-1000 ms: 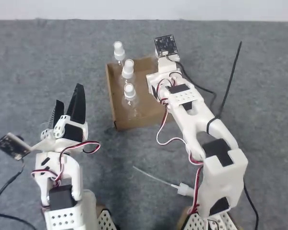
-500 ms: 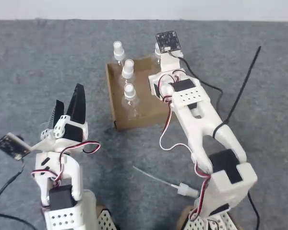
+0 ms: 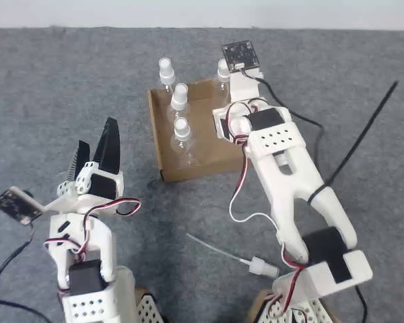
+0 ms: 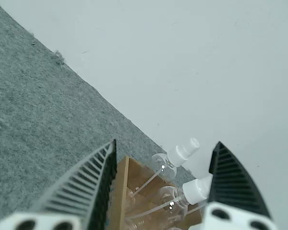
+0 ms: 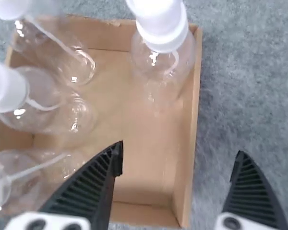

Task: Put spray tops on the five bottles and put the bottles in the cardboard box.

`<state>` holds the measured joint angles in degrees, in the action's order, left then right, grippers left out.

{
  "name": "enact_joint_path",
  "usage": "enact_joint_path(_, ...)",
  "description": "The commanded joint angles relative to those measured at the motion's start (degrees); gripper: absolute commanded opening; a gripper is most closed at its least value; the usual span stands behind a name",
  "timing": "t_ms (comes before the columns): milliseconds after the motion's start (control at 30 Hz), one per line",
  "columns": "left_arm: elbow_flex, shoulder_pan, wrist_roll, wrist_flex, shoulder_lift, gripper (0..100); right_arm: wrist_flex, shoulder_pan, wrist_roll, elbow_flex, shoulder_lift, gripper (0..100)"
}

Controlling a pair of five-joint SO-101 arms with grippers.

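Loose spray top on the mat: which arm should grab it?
Probably right: the spray top lies beside that arm's base; the right gripper is open and empty over the cardboard box. The left gripper is open too, but its arm stands farther away.

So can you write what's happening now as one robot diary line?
bottles: four capped, in cardboard box | right gripper: open, empty, above box | left gripper: open, empty, apart from box | spray top: loose on carpet
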<state>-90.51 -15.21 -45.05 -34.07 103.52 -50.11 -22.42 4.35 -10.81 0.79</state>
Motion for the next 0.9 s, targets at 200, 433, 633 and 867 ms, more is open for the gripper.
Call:
enact_joint_path(200,0.7,-0.2,0.7,1.9,1.1,29,-5.4,0.3,0.2,0.4,-8.0,29.9)
enact_joint_path(433,0.7,-0.2,0.7,1.9,1.1,29,-7.1,0.3,0.1,0.4,-11.1,19.1)
enact_joint_path(633,0.7,-0.2,0.7,1.9,1.1,29,-10.2,0.3,0.0,0.5,-14.9,19.1)
enact_joint_path(867,0.7,-0.3,0.7,1.9,1.1,29,-14.7,-0.3,-5.6,0.4,-19.6,18.9)
